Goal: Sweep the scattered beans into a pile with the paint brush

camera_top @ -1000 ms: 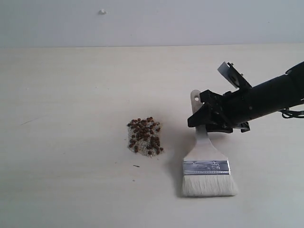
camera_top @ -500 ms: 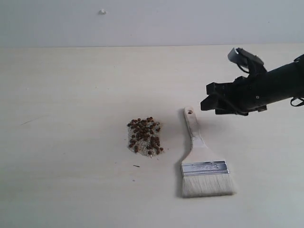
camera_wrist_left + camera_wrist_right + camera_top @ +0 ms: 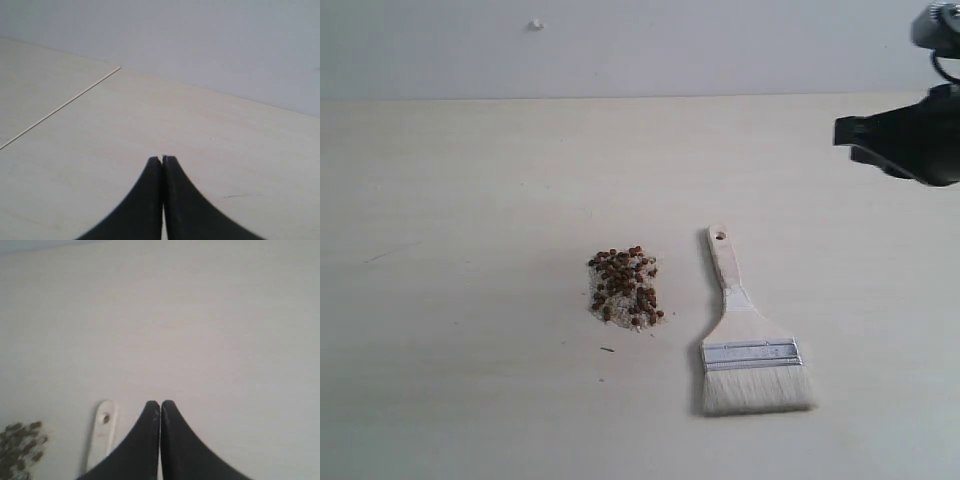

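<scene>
The beans lie in one tight reddish-brown heap with pale crumbs on the light table, also showing at the edge of the right wrist view as beans. The paint brush lies flat to their right, handle hole away from the camera, cream bristles toward the front; its handle end shows beside my right gripper. My right gripper is shut and empty, raised at the far right of the exterior view, apart from the brush. My left gripper is shut on nothing over bare table.
A thin seam crosses the tabletop in the left wrist view. A pale wall rises behind the table, with a small white speck on it. A tiny dark fleck lies just in front of the heap.
My right gripper let go of the brush handle, rose and drew back to the upper right, and its jaws closed. The brush stays lying on the table, its handle swung slightly left.
</scene>
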Action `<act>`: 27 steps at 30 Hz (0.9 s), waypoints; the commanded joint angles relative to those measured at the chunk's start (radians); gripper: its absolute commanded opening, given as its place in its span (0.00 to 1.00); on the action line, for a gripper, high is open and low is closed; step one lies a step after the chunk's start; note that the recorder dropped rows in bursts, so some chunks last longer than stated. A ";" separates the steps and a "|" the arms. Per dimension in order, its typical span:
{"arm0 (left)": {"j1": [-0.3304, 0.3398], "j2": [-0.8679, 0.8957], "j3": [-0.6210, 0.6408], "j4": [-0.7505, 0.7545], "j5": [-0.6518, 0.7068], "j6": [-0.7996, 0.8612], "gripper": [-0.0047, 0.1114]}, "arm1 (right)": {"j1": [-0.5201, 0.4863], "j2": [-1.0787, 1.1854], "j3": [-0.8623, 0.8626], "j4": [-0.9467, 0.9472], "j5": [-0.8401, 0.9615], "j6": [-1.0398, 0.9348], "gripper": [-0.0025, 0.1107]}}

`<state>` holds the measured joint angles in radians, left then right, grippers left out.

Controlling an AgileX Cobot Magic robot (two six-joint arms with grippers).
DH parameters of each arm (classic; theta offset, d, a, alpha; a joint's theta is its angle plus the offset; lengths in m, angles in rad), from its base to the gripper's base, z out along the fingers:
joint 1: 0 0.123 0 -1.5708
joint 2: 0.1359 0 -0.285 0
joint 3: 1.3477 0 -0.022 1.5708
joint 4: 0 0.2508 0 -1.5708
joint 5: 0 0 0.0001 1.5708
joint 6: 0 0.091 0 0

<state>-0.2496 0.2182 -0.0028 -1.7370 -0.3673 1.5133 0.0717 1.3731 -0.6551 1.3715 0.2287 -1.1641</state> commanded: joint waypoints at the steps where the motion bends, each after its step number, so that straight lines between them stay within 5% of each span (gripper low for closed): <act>1: -0.004 -0.006 0.003 0.001 0.000 0.001 0.04 | -0.001 -0.224 0.126 0.093 -0.185 -0.018 0.02; 12: -0.004 -0.006 0.003 0.001 0.000 0.001 0.04 | -0.001 -0.729 0.308 0.091 -0.073 0.008 0.02; 27: -0.004 -0.006 0.003 0.001 0.000 0.001 0.04 | -0.001 -0.947 0.309 0.091 -0.075 0.006 0.02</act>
<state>-0.2496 0.2182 -0.0028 -1.7370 -0.3673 1.5133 0.0717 0.4367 -0.3504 1.4668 0.1473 -1.1556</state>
